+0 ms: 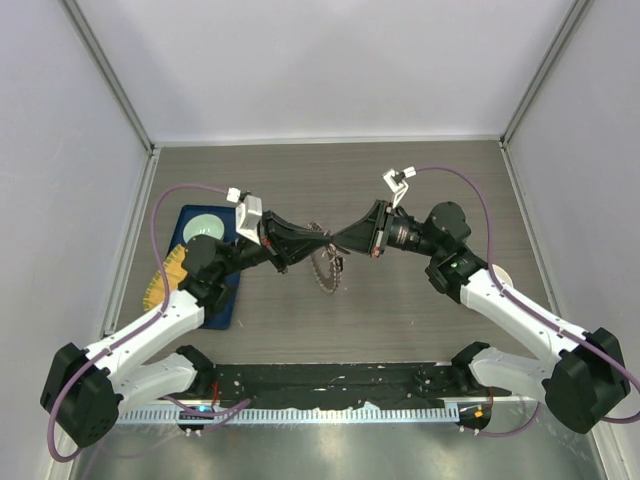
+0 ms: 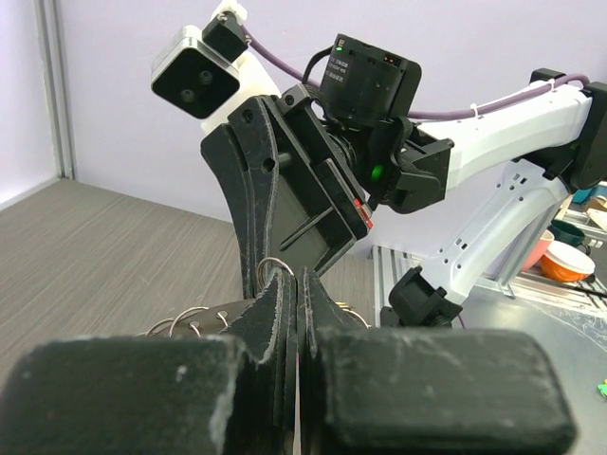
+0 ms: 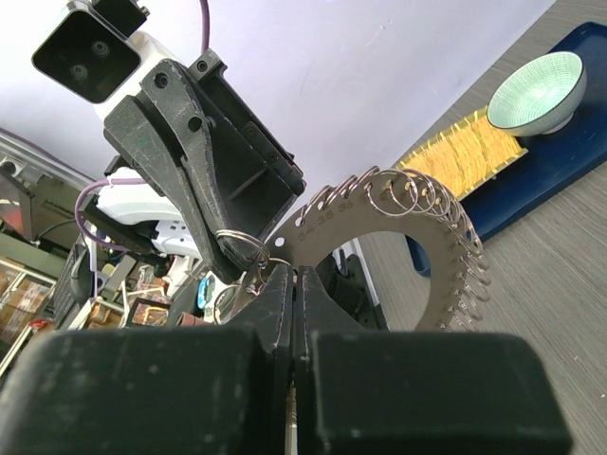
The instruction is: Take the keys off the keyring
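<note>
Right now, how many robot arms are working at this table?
2. The left arm reaches in from the near left and the right arm from the near right. Both meet at the keyring in the middle. No others show.

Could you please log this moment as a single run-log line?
left gripper: shut on keyring | right gripper: shut on keyring | keyring: upright, held between both grippers

The left arm (image 1: 150, 335) and right arm (image 1: 520, 310) are white-shelled with black joints, each with a purple cable (image 1: 165, 200) looping toward 12 o'clock. The left end effector (image 2: 297, 280) and right end effector (image 3: 294, 275) are scuffed matte black.
</note>
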